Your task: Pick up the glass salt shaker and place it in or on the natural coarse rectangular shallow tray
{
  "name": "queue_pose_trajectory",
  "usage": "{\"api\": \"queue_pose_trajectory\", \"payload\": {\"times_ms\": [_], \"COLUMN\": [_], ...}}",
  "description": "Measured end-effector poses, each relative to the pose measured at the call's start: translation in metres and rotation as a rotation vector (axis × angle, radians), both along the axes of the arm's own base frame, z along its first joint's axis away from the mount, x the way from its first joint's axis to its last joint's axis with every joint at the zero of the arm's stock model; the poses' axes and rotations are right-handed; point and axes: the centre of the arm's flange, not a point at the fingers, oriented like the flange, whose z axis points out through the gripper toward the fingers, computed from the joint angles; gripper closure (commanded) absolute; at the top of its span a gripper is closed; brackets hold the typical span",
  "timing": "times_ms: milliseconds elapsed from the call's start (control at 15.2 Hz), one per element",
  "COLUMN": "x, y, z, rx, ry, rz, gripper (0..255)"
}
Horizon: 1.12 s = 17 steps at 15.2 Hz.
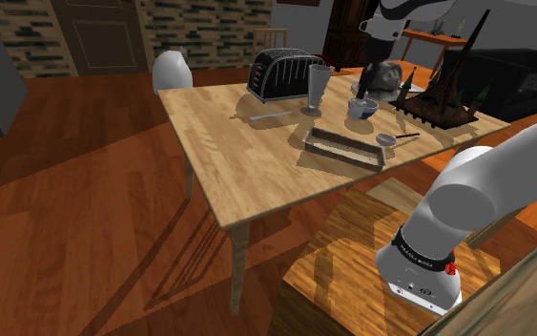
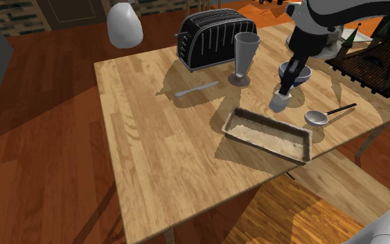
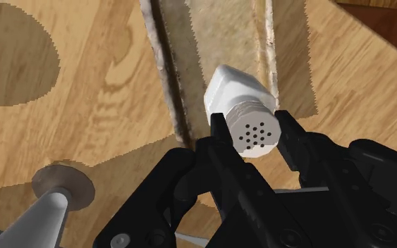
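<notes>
Salt shaker (image 3: 240,98): white body, perforated cap. It is clamped at the cap end by the end effector (image 3: 252,121), closed on it. It hangs above the shallow tray (image 2: 266,135), close over the long rim nearest the spoon (image 2: 316,117).

Risk: released here, it may strike the rim and tip out onto the worktop (image 2: 158,138). The grip on the cap is narrow, so the shaker may also pivot.

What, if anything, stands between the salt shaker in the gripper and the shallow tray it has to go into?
Nothing visible does. The gripper clasps the salt shaker just above the tray by its rim, with only air between them. The spoon lies beside the tray, out of the path.
</notes>
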Motion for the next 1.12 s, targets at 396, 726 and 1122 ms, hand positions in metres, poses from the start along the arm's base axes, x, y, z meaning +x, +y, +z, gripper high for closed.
{"api": "queue_pose_trajectory", "payload": {"times_ms": [396, 726, 1122], "x": [0.000, -0.001, 0.000], "y": [-0.001, -0.001, -0.001], "z": [-0.031, -0.058, -0.090], "rx": [0.000, 0.000, 0.000], "ry": [0.000, 0.000, 0.000], "rz": [0.000, 0.000, 0.000], "gripper": [255, 255, 255]}}
